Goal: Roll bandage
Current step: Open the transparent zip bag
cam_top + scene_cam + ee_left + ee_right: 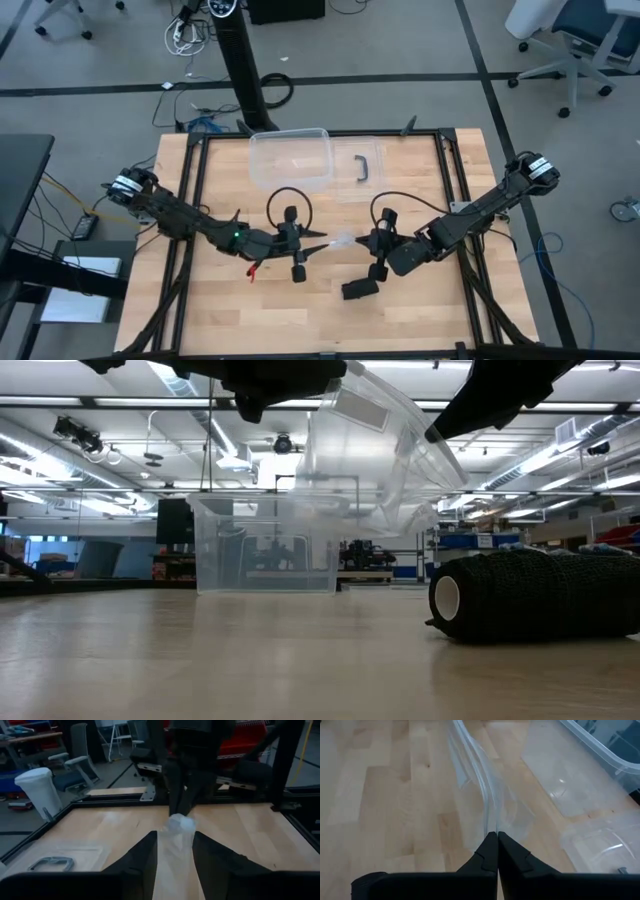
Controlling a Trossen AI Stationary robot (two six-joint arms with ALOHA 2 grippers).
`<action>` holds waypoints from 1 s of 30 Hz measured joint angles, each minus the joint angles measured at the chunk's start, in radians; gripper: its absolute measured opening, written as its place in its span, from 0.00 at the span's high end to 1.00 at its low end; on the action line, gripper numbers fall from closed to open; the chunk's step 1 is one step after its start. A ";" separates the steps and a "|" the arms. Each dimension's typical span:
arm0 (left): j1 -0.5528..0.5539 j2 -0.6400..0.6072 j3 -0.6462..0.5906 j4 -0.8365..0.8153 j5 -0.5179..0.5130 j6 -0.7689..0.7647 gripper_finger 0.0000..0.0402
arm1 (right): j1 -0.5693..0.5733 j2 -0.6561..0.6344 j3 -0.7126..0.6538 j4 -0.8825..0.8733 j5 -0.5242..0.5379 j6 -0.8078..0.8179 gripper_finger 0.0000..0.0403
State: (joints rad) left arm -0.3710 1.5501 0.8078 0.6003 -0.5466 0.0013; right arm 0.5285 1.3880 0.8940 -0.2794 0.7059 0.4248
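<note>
Even, bright light falls from overhead. In the low view long ceiling strip lights [90,420] glare white, and the arms against them are plain black silhouettes. The counter [250,660] shines pale in that view, its near part soft and out of focus; the bandage [530,595] roll is fairly sharp, with a thin dark shadow under it. The clear box [265,550] catches bright reflections. From above, shadows under the arms are faint and short. In the left wrist view the near fingers [135,865] are blurred and the room behind is dimmer. The right wrist view is warm-lit, with glints on the plastic bag [485,795].
</note>
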 joint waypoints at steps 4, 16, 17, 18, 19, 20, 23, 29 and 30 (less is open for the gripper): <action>0.010 0.000 0.000 -0.027 0.023 -0.012 0.73 | 0.000 0.000 0.000 0.000 0.000 0.000 1.00; 0.011 0.000 0.000 -0.037 0.025 0.012 0.99 | 0.000 0.000 0.001 0.000 -0.025 0.000 1.00; 0.011 0.000 0.000 -0.045 0.025 0.012 0.99 | 0.001 0.000 0.001 -0.002 -0.025 0.000 0.99; 0.011 0.000 0.000 -0.057 0.025 0.012 1.00 | 0.004 -0.003 0.001 -0.010 -0.022 0.002 0.98; 0.011 0.000 0.000 -0.070 0.025 0.011 1.00 | 0.007 -0.011 0.001 -0.024 -0.015 0.005 0.97; 0.010 0.000 0.000 -0.081 0.025 0.010 1.00 | 0.011 -0.022 0.001 -0.034 -0.002 0.008 0.95; 0.004 0.000 0.000 -0.104 0.023 0.010 1.00 | 0.022 -0.056 0.001 -0.030 0.036 0.013 0.88; -0.004 0.000 0.000 -0.105 0.025 0.018 1.00 | 0.021 -0.052 0.001 0.085 -0.016 -0.107 0.83; -0.004 0.000 0.000 -0.105 0.026 0.017 1.00 | 0.014 -0.040 0.001 0.114 -0.038 -0.133 0.85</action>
State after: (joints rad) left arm -0.3752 1.5501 0.8082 0.4950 -0.5205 0.0187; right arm 0.5424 1.3477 0.8955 -0.1653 0.6677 0.2920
